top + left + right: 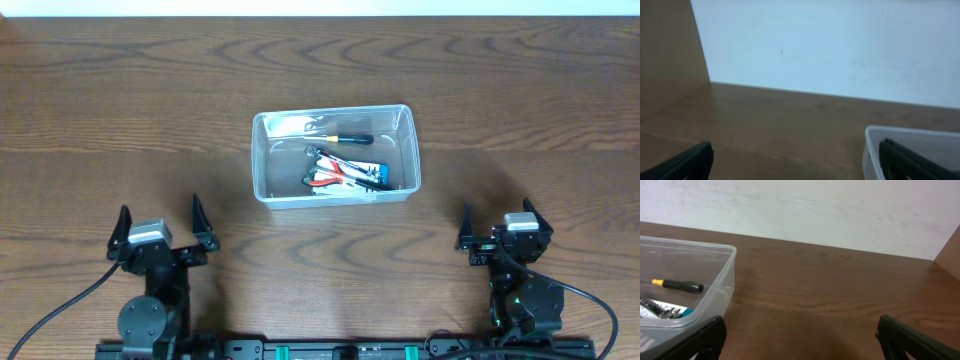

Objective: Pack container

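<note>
overhead: container (262,165) at centre of table (100,120), holding screwdriver (345,138), red pliers (335,178), white-and-blue box (368,172). my left gripper (160,212) and right gripper (497,210) near front edge, well apart from container, both spread wide, empty.
left wrist: container corner at lower right.
right wrist: container at left, screwdriver inside.

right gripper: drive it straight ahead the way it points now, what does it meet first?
Way looks free: ahead of the right gripper is only bare table, then the wall. The container sits off to its left, probably outside that line.
</note>
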`<state>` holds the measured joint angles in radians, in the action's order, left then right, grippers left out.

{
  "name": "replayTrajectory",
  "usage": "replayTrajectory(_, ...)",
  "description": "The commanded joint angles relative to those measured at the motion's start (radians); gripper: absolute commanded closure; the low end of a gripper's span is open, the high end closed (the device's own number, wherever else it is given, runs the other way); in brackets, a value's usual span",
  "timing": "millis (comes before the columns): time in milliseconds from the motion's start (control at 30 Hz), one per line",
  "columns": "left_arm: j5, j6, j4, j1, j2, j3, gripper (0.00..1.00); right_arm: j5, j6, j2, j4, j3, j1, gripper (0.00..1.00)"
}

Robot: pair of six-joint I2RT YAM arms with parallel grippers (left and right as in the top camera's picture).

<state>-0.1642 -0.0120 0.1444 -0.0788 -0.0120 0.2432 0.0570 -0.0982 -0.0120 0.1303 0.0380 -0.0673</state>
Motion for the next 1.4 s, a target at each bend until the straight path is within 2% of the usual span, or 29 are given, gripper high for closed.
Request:
replayTrajectory(0, -0.001, 0.018, -0.092, 0.010, 0.010, -0.079, 0.02, 0.006, -0.004, 0.007, -0.003, -0.005, 0.010, 0.01)
replayTrajectory(167, 0.005, 0.069, -0.173, 0.018, 0.010, -0.175, 0.02, 0.006, -0.004, 0.007, -0.003, -0.005, 0.010, 0.01)
replayTrajectory(300, 0.085, 0.069, -0.173, 0.018, 0.010, -0.209, 0.02, 0.006, -0.003, 0.007, -0.003, -0.005, 0.010, 0.01)
replayTrajectory(467, 0.211, 0.044, -0.150, 0.018, 0.010, -0.240, 0.02, 0.006, -0.004, 0.007, -0.003, -0.005, 0.010, 0.01)
replayTrajectory(567, 0.286, -0.013, -0.118, 0.018, 0.010, -0.240, 0.02, 0.006, -0.004, 0.007, -0.003, -0.005, 0.010, 0.01)
replayTrajectory(733, 0.345, -0.045, -0.089, 0.018, 0.010, -0.239, 0.02, 0.006, -0.004, 0.007, -0.003, -0.005, 0.010, 0.01)
replayTrajectory(1100, 0.363, -0.112, -0.090, 0.018, 0.010, -0.239, 0.02, 0.006, -0.003, 0.007, -0.003, -0.005, 0.010, 0.01)
replayTrajectory(1367, 0.362, -0.084, -0.092, 0.018, 0.008, -0.239, 0.02, 0.006, -0.004, 0.007, -0.003, -0.005, 0.010, 0.01)
